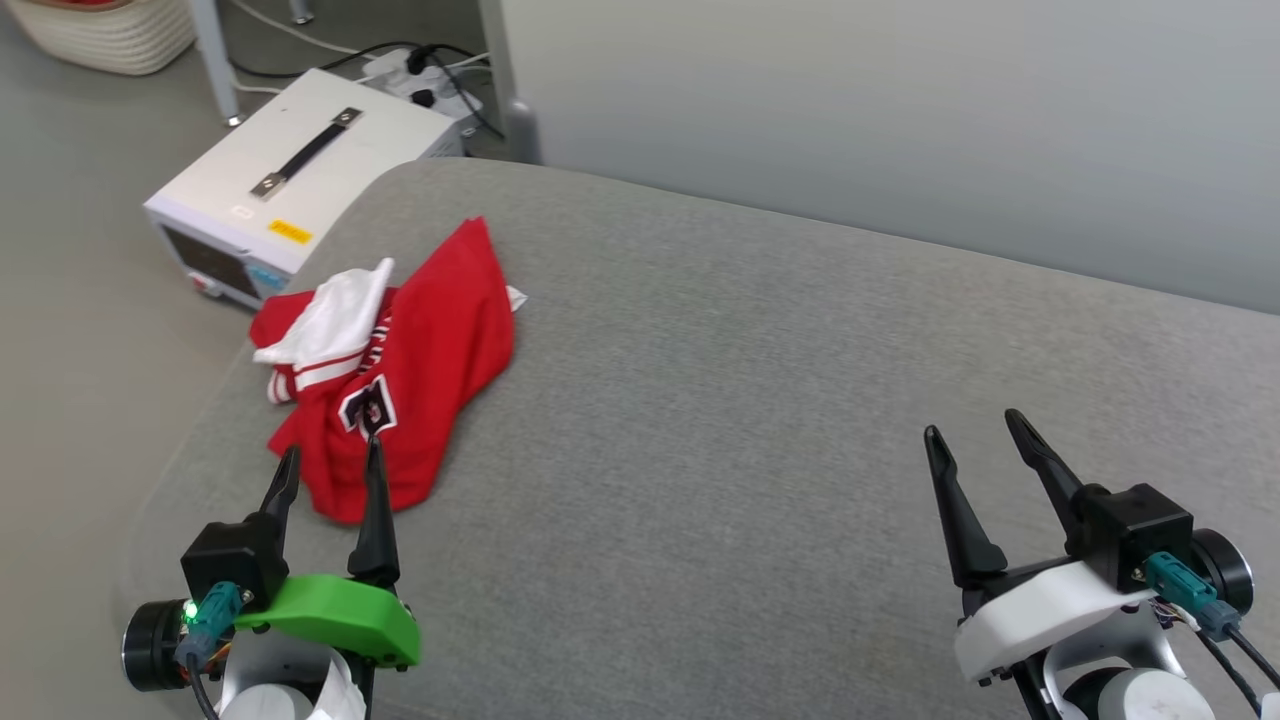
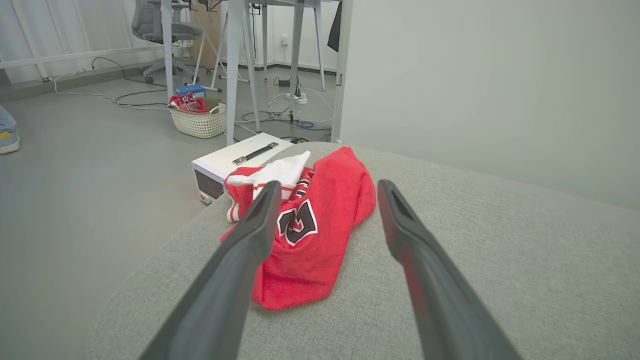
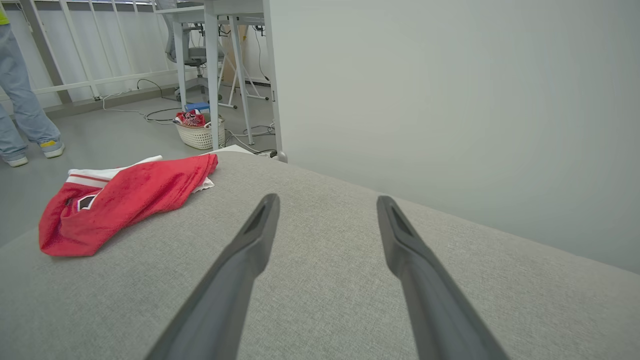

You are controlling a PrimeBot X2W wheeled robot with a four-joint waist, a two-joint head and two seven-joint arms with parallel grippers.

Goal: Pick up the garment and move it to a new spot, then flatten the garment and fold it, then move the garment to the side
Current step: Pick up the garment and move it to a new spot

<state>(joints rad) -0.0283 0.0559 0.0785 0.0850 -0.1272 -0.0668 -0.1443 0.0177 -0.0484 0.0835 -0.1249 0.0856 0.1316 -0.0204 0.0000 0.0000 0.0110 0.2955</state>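
The garment (image 1: 440, 340) lies in a crumpled heap near the far left corner of the big grey soft pad (image 1: 750, 400). It is red, with a white sleeve folded over the top and a black number showing.

The left gripper (image 1: 332, 447) is high above the pad, short of the heap, and its two dark fingers stand wide apart with nothing in them. The tips do not touch the cloth. The right gripper (image 1: 972, 424) is well apart from the garment, over bare pad on the right. Its fingers are wide apart too and hold nothing.

Just past the pad's corner, close behind the garment, a white box (image 1: 300, 160) with a black handle sits on the floor. Wires and plugs (image 1: 430, 75) lie behind it, by a grey table leg (image 2: 232, 75). Farther off is a white basket (image 2: 199, 125) with red cloth in it. A pale wall (image 1: 900, 120) runs along the far side of the pad. A person's legs (image 3: 22, 105) stand far off on the floor.
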